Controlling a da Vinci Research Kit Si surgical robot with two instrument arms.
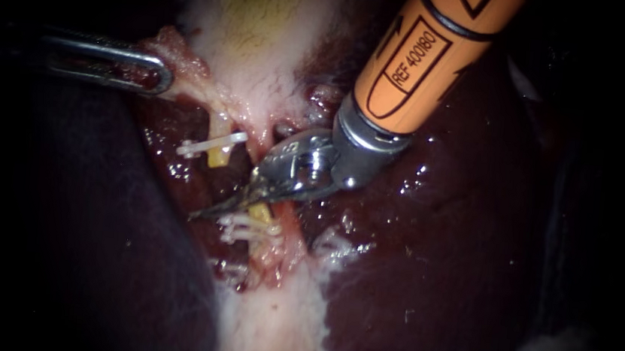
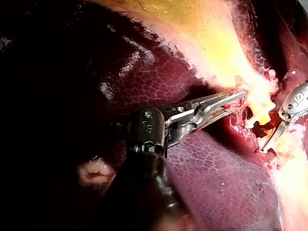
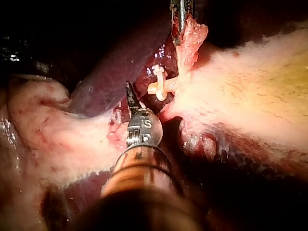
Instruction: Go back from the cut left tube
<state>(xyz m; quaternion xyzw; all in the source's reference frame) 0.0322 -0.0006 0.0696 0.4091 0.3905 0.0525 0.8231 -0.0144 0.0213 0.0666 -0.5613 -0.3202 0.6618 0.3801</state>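
Note:
The left tube is cut in two. Its upper stump (image 1: 216, 158) carries a white clip (image 1: 213, 146), and its lower stump (image 1: 260, 212) carries white clips (image 1: 247, 229). My right instrument (image 1: 200, 214) has an orange shaft. Its thin blades lie together in the gap between the stumps, just above the lower clips. In the right wrist view the blades (image 3: 129, 89) point beside the clipped upper stump (image 3: 159, 86). My left instrument (image 1: 161, 79) is shut on the pink edge of the gallbladder (image 1: 264, 35), up and to the left. The left wrist view shows the same grip (image 2: 238, 99).
Dark red liver (image 1: 434, 246) lies on the right and a darker lobe (image 1: 94, 254) on the left. A pale band of tissue (image 1: 273, 323) runs down from the clipped stumps. The second tube cannot be made out.

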